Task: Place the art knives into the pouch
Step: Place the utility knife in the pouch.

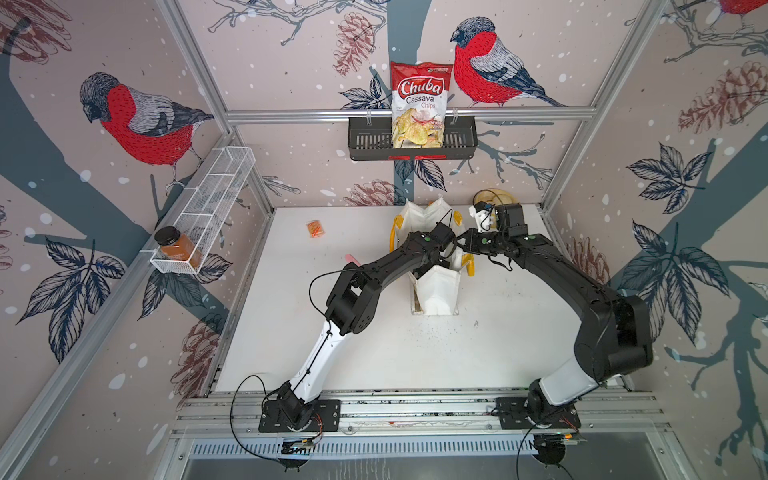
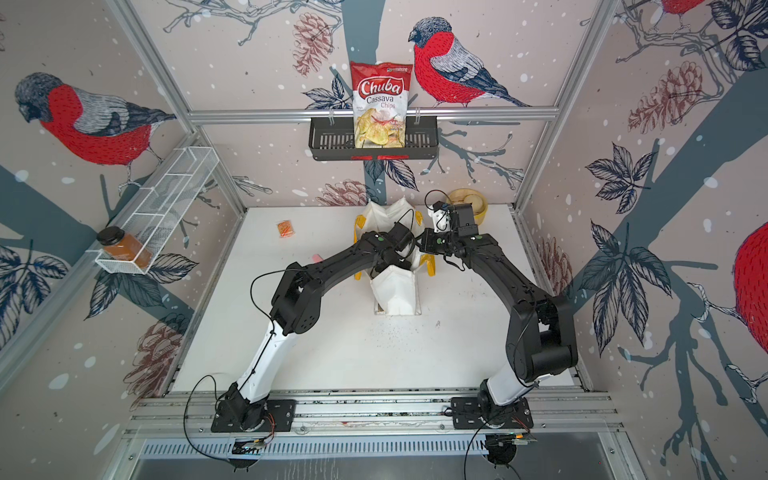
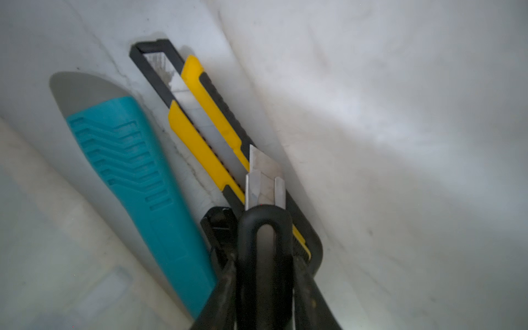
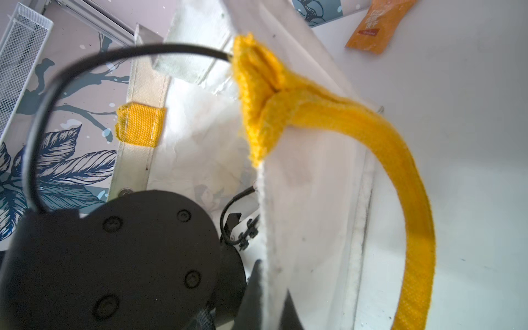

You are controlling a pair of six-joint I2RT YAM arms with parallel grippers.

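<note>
— Right gripper (image 4: 265,297)? Pinched shut on the pouch (image 1: 436,291) rim, keeping the mouth open.
— Left gripper (image 3: 264,285)? Deep inside the pouch, clamped on the black art knife (image 3: 265,194), above two other knives.

top views bright, edges bowed; left wrist view dim and soft inside the pouch (image 3: 400,114); right wrist view blurred up close.

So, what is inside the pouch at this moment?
Inside the pouch lie a teal knife and a yellow-black knife. The left gripper holds a third knife, blade showing. Its handle shows between the fingers.
</note>
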